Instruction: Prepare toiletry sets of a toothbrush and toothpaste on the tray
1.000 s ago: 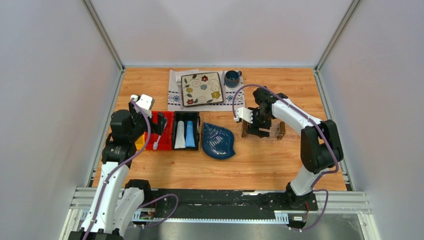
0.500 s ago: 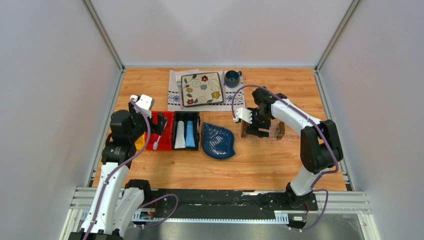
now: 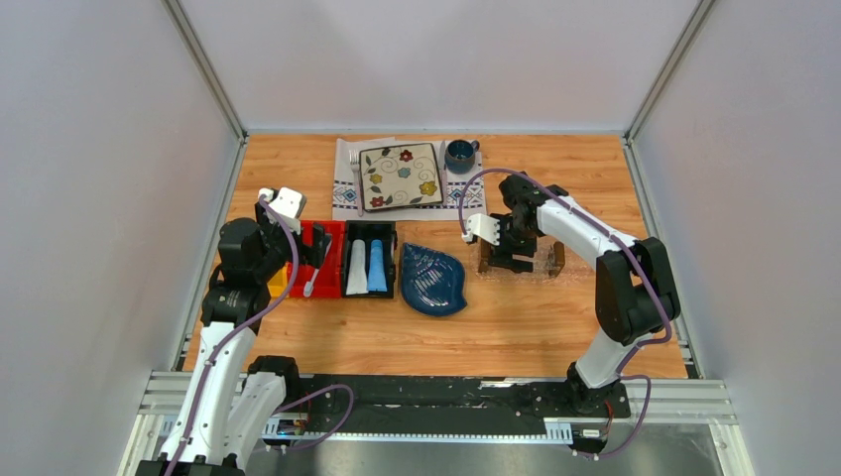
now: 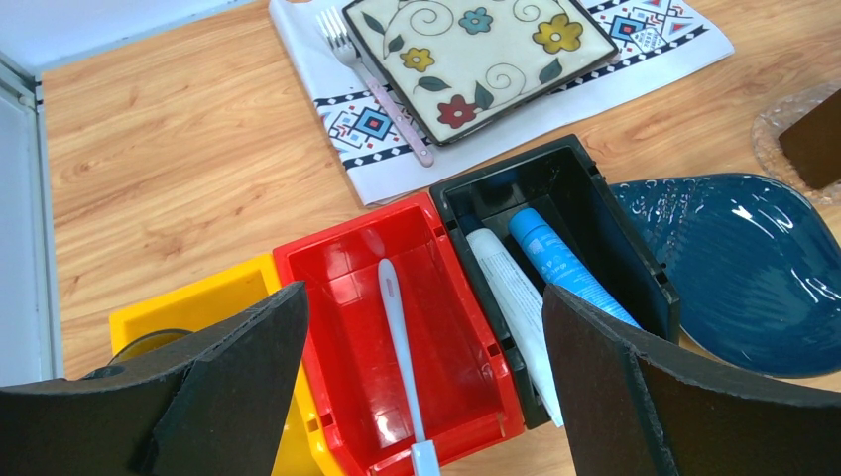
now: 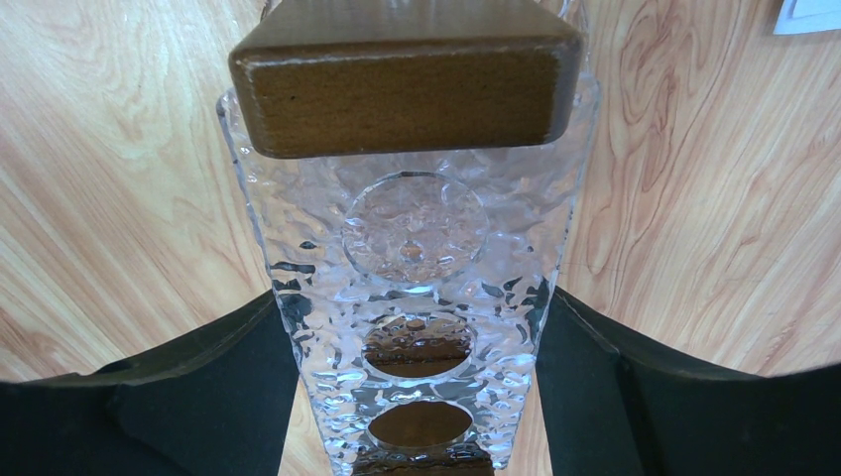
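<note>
Though hemmed by a yellow plastic bin (image 4: 198, 302) and a black plastic bin (image 4: 516, 164), open from above: red plastic bin (image 4: 347, 233) with the slim pale toothbrush (image 4: 400, 337) lengthwise. In the black bin, light blue and white toothpaste tubes (image 4: 555, 253) side by side. Dark blue leaf-shaped dish (image 4: 754, 248) between bins and clear plastic tray (image 5: 412, 228). Left gripper (image 4: 424, 297) poised over the red bin, spread, empty. Right gripper (image 5: 417, 307) clamped across the tray's long sides.

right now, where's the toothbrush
In the left wrist view the toothbrush lies lengthwise in the red bin, on the left side, between the yellow bin and the black bin holding the toothpaste tubes.
</note>
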### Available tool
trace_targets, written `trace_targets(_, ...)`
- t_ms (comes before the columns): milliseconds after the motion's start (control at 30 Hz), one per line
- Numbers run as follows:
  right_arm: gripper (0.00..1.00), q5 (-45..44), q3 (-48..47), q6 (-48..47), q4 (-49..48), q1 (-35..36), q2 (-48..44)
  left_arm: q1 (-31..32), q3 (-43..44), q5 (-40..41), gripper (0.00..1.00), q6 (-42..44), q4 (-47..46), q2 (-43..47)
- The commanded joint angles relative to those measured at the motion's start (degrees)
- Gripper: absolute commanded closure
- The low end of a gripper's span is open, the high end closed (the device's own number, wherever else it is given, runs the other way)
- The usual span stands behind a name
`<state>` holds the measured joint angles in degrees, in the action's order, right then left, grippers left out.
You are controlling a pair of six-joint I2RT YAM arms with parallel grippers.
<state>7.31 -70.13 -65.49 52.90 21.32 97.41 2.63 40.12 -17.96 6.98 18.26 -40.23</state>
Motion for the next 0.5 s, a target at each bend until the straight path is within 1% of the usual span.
trace_targets(0, 0.34, -2.2, -0.7, 1.0, -1.0, 0.3, 0.2, -0.2, 0.1, -1.0, 0.06, 0.7, -0.5, 0.8)
trace_targets(300, 0.32, -2.8, -0.5, 1.1, -1.2, 0.4, 0.2, -0.2, 0.0, -0.9, 0.06, 0.8, -0.4, 0.9)
trace_targets(400, 0.29, -2.7, -0.7, 1.0, -1.3, 0.4, 0.0, -0.2, 0.0, -0.9, 0.06, 0.8, -0.5, 1.0)
trace_targets(467, 0.24, -2.8, -0.7, 0.9, -1.2, 0.4, 0.1, -0.2, -0.1, -0.9, 0.06, 0.8, -0.4, 1.0)
